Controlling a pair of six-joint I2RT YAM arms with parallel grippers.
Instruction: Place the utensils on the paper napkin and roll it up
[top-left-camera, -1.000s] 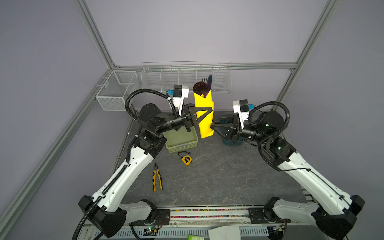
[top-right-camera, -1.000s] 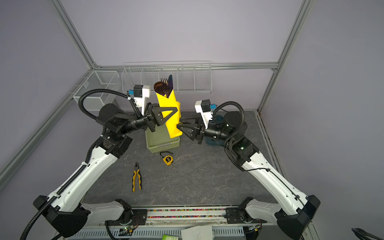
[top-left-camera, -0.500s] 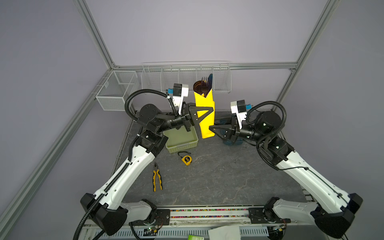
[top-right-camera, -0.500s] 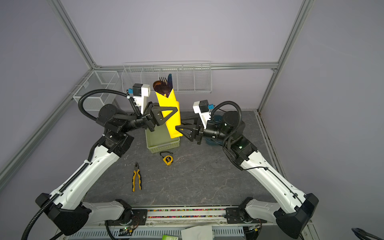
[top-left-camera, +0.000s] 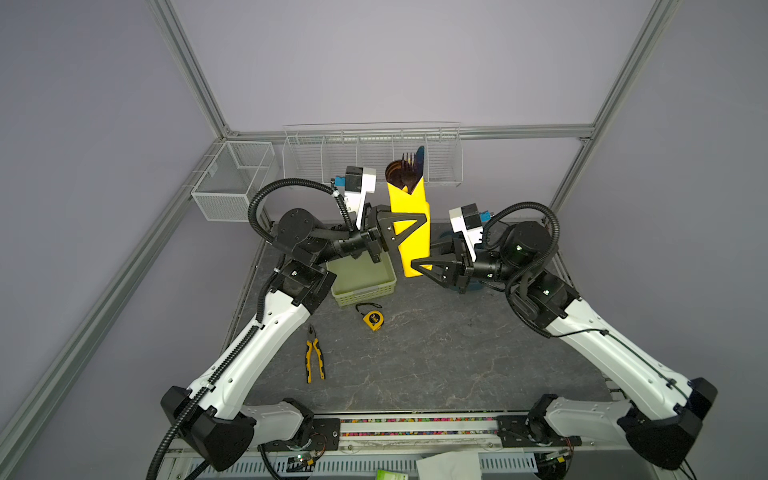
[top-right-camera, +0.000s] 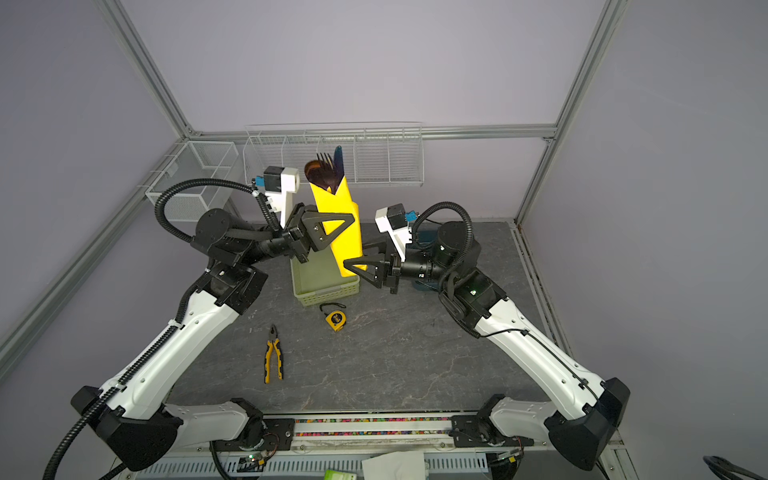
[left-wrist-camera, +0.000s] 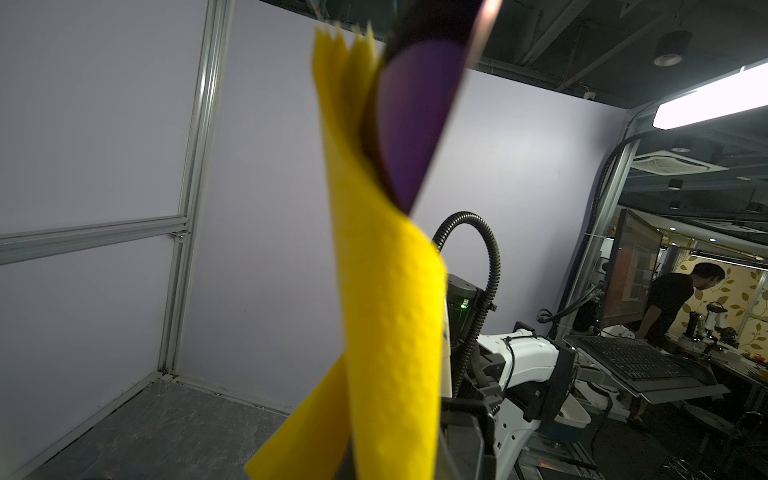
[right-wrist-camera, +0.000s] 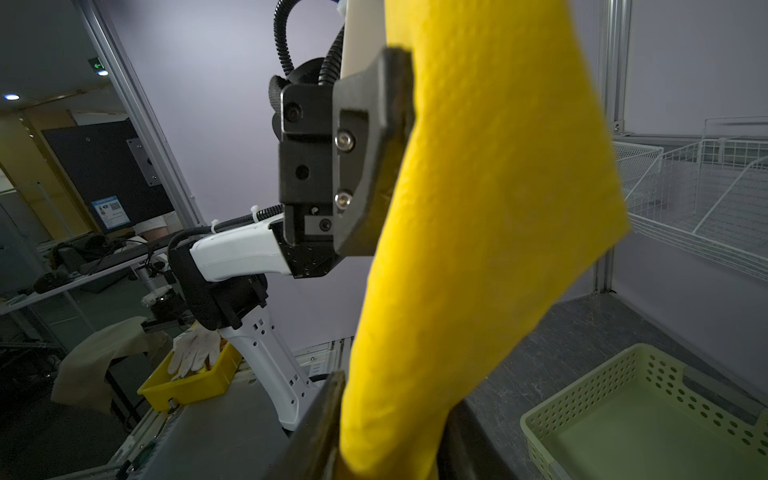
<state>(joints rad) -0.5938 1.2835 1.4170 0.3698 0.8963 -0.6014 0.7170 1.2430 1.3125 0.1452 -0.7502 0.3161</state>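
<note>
The paper napkin (top-left-camera: 409, 232) (top-right-camera: 343, 232) is a yellow roll held upright in the air above the table. The utensils (top-left-camera: 405, 172) (top-right-camera: 326, 170) stick out of its top, dark purplish heads up; their handles are hidden inside. My left gripper (top-left-camera: 415, 224) (top-right-camera: 347, 222) is shut on the roll's middle. My right gripper (top-left-camera: 417, 266) (top-right-camera: 351, 266) comes from the right, its fingers pressed on both sides of the roll's lower end (right-wrist-camera: 415, 395). The left wrist view shows the roll (left-wrist-camera: 390, 311) and a purple head (left-wrist-camera: 415, 124) close up.
A pale green perforated basket (top-left-camera: 365, 282) (right-wrist-camera: 623, 415) sits on the table behind and to the left of the roll. A yellow tape measure (top-left-camera: 372, 319) and yellow-handled pliers (top-left-camera: 313, 359) lie nearer the front. Wire baskets (top-left-camera: 232, 183) (top-left-camera: 374, 153) hang on the back and left walls.
My right gripper has moved left to the roll's lower end and its jaws have narrowed onto it. The left gripper has kept the roll upright in place.
</note>
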